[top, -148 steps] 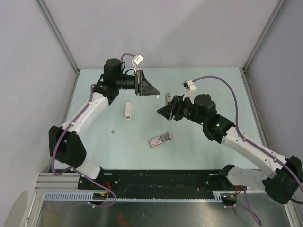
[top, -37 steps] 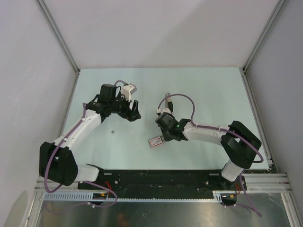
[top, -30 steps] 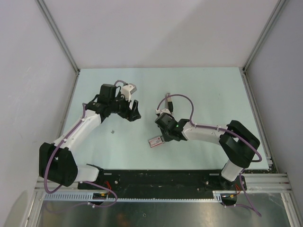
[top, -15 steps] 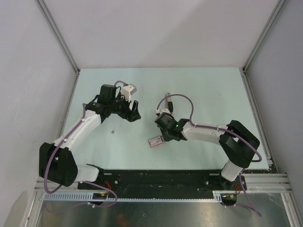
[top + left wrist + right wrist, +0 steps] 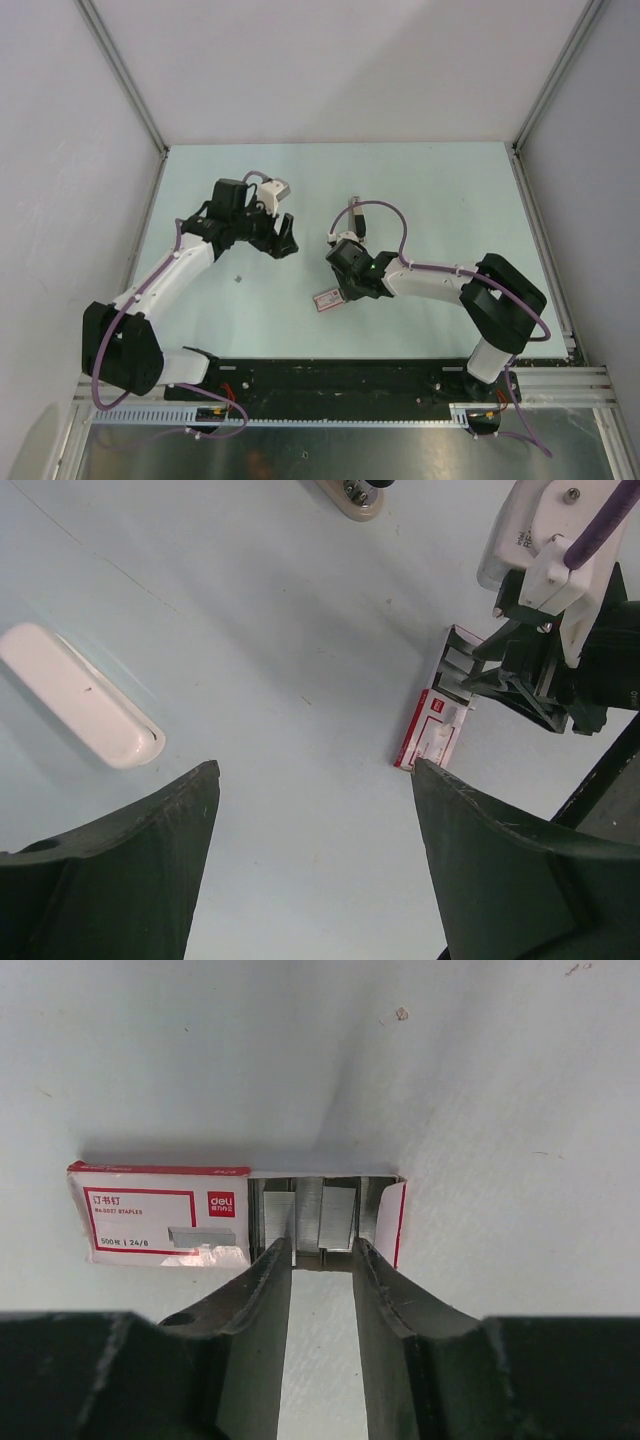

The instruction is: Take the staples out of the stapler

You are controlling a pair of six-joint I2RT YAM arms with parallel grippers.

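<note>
The stapler's white shell (image 5: 80, 708) lies flat on the table, just left of my left gripper (image 5: 312, 770). That gripper is wide open and holds nothing. In the top view my left gripper (image 5: 283, 243) hides the stapler. My right gripper (image 5: 322, 1250) is low over the table, its tips at the open end of a pink-and-grey packet (image 5: 160, 1218). Grey strips of staples (image 5: 338, 1218) lie inside that open end. The right jaws stand a narrow gap apart with bare table showing between them. The dark grey channel part lies just beyond my right gripper.
The packet (image 5: 325, 300) lies near the table's middle, with my right gripper (image 5: 338, 290) on its right end. A tiny dark speck (image 5: 238, 279) sits on the table to the left. Metal frame posts and grey walls enclose the table.
The right jaws are now parting a little at the packet's open end, and that wrist has edged left. The left arm has stayed still over the last second.
</note>
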